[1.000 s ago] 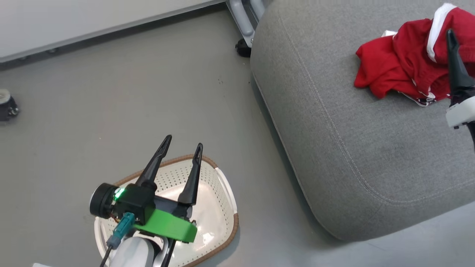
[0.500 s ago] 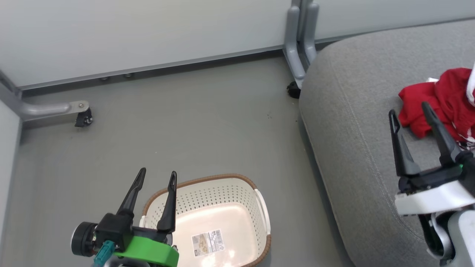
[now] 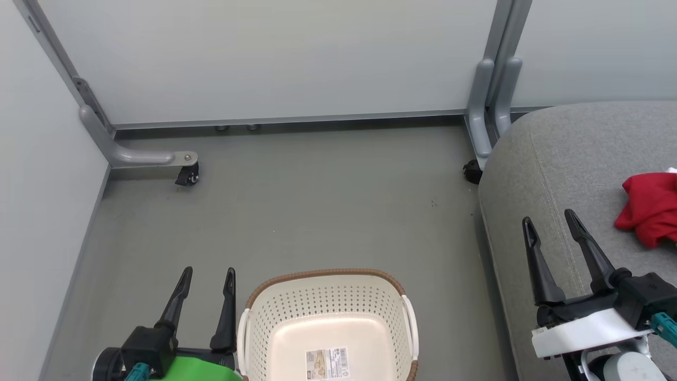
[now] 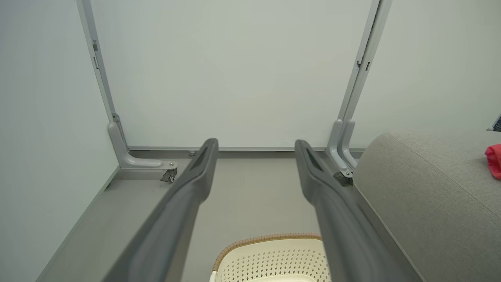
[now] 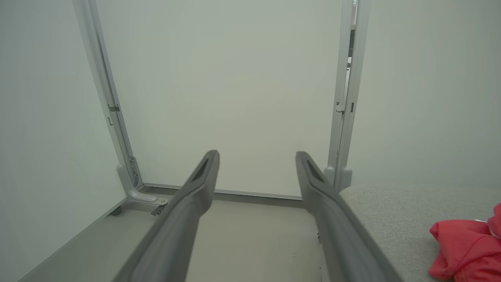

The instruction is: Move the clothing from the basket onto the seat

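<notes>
The cream perforated laundry basket (image 3: 323, 275) sits on the grey floor (image 3: 317, 201) at the near middle, its bare bottom showing a paper label (image 3: 328, 363). The red clothing (image 3: 649, 210) lies bunched on the grey upholstered seat (image 3: 555, 169) at the right, well apart from the basket. The left gripper (image 3: 208, 272) hovers just left of the basket, jaws spread, gripping nothing. The right gripper (image 3: 549, 218) hangs over the seat's left edge, jaws likewise spread and free, near the clothing but apart from it. Pale partition panels (image 3: 275, 58) stand at the far side.
</notes>
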Robot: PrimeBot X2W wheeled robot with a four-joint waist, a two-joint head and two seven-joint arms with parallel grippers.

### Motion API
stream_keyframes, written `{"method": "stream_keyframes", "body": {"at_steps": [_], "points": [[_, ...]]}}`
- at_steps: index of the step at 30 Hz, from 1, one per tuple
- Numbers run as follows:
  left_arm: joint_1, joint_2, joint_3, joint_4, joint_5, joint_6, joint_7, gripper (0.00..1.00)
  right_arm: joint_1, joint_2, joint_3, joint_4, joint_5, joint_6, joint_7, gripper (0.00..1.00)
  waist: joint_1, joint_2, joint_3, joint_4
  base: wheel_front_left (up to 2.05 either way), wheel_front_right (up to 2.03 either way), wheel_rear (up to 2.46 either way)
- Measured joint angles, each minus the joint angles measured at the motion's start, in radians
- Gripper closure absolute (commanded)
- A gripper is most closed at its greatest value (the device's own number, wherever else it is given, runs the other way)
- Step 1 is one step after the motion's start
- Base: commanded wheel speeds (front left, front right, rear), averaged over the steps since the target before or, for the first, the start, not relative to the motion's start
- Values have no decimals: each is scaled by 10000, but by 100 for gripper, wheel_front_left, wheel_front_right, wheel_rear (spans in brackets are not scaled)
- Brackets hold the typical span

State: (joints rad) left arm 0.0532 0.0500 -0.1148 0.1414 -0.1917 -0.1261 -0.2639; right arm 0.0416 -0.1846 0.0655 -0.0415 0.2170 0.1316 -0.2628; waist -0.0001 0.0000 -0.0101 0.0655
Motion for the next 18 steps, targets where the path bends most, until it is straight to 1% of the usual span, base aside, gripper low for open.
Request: {"method": "stream_keyframes", "body": {"at_steps": [4, 9, 18], "points": [[39, 0, 35, -10, 2, 42, 0, 0, 53, 130, -35, 102, -29, 0, 0, 0, 0, 0, -99, 64, 0, 0, 0], [85, 0, 38, -31, 0, 81, 0, 0, 66, 138, 0, 188, -42, 0, 0, 0, 0, 0, -105, -4, 0, 0, 0], [87, 0, -54, -117, 211, 351, 0, 0, 66, 130, 6, 215, -42, 0, 0, 0, 0, 0, -93, -48, 0, 0, 0]]}}
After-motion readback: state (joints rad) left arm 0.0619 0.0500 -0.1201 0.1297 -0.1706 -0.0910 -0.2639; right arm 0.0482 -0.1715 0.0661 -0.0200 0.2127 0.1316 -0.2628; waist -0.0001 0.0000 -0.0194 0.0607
